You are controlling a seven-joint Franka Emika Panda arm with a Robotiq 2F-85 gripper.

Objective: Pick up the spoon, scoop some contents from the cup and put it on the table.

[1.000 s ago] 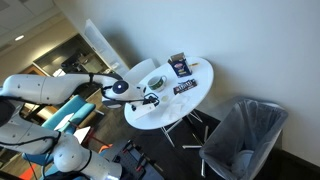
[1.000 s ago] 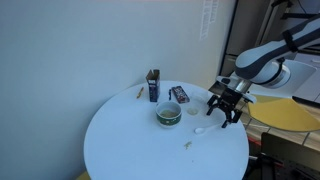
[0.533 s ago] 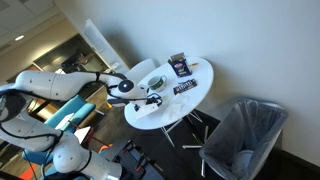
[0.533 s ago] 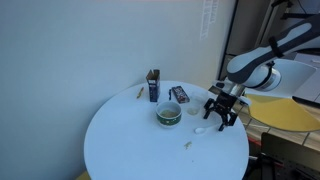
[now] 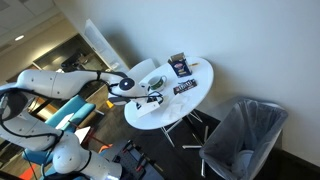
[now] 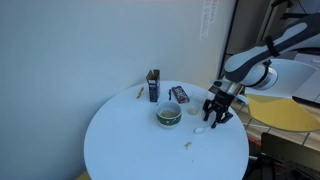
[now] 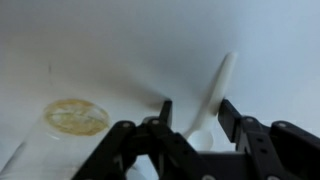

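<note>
A white spoon (image 7: 216,84) lies flat on the round white table (image 6: 125,150), its handle running between my fingers in the wrist view. My gripper (image 7: 197,114) is down over it, jaws partly drawn in, one finger (image 7: 165,112) still a little clear of the handle and the other close beside it. In an exterior view the gripper (image 6: 216,117) stands at the table's right side, with the spoon's bowl end (image 6: 201,129) just left of it. The small pale cup (image 6: 168,115) sits just behind the gripper, toward the table's back edge. An exterior view also shows the gripper (image 5: 150,100) low at the table (image 5: 196,94).
An upright dark box (image 6: 153,85) and a flat dark packet (image 6: 178,94) stand behind the cup. A small tan spill (image 6: 187,145) lies on the tabletop, and a tan patch (image 7: 75,117) shows in the wrist view. A wastebasket with a grey liner (image 5: 246,132) is beside the table.
The gripper has come down onto the spoon and its jaws have narrowed around the handle. The spoon and cup have not moved.
</note>
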